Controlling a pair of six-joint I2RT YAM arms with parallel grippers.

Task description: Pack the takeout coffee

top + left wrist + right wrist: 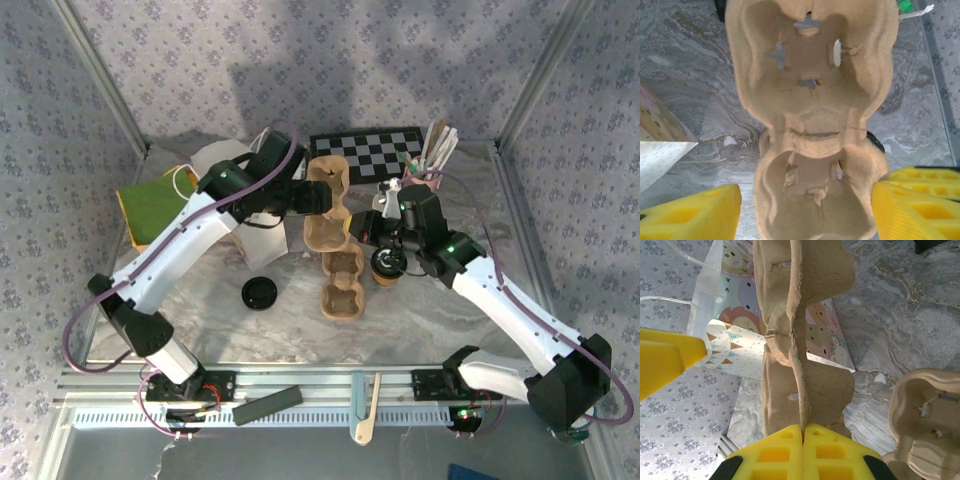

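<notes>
The takeout coffee cup (388, 266), tan with a dark round top, stands on the table just under my right arm. A black lid (259, 293) lies apart on the table to the left. A brown pulp cup tray (325, 195) is held up roughly level. My right gripper (356, 228) is shut on its thin rim (801, 390), the yellow pads (830, 450) pressed together around it. My left gripper (805, 200) stands open astride the tray's near cell (812, 200). One yellow finger (690, 215) is clear of the tray and the other (915, 205) is close against it.
A second pulp tray (341, 282) lies flat mid-table, also seen at the lower right (927, 415). A cartoon-print paper bag (827, 335) lies behind the held tray. A green pad (155, 200), a checkerboard (365, 152) and a pink cup of stirrers (432, 165) sit along the back.
</notes>
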